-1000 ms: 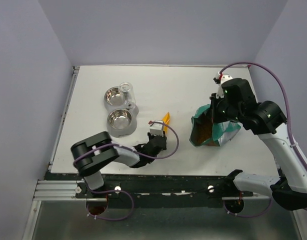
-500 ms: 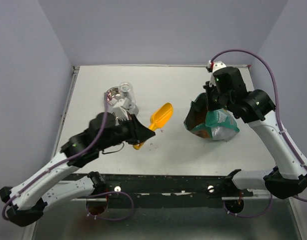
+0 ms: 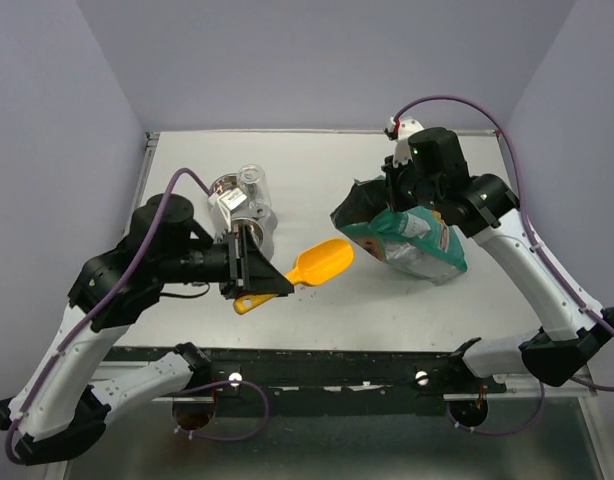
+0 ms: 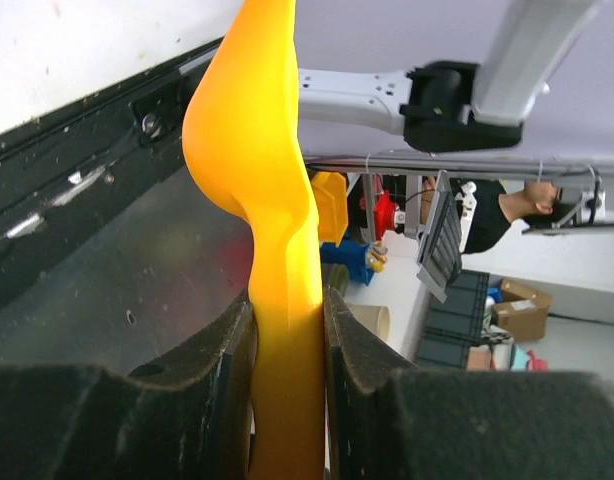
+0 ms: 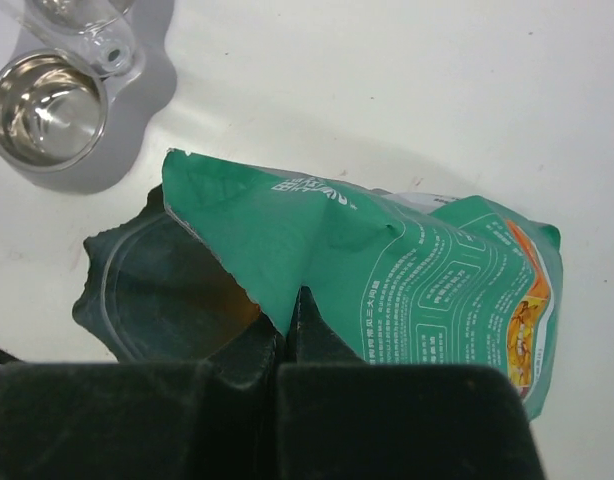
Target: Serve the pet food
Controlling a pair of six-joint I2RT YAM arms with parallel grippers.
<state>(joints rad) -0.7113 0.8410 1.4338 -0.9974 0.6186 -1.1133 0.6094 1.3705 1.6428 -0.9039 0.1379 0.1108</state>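
bag (image 3: pixel 417 250) lifted, right gripper (image 5: pixel 290 300) pinching rim — pet food (image 5: pixel 234 300) inside, apart from scoop (image 3: pixel 322 263) clamped in left gripper (image 4: pixel 287 330).

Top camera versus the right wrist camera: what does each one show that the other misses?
Only the top camera shows the orange scoop, clamped by its handle in the left gripper. Only the right wrist camera looks from close up into the open mouth of the green bag, dark with a brownish patch inside. Both show the bag pinched by the right gripper, a metal bowl and the white table.
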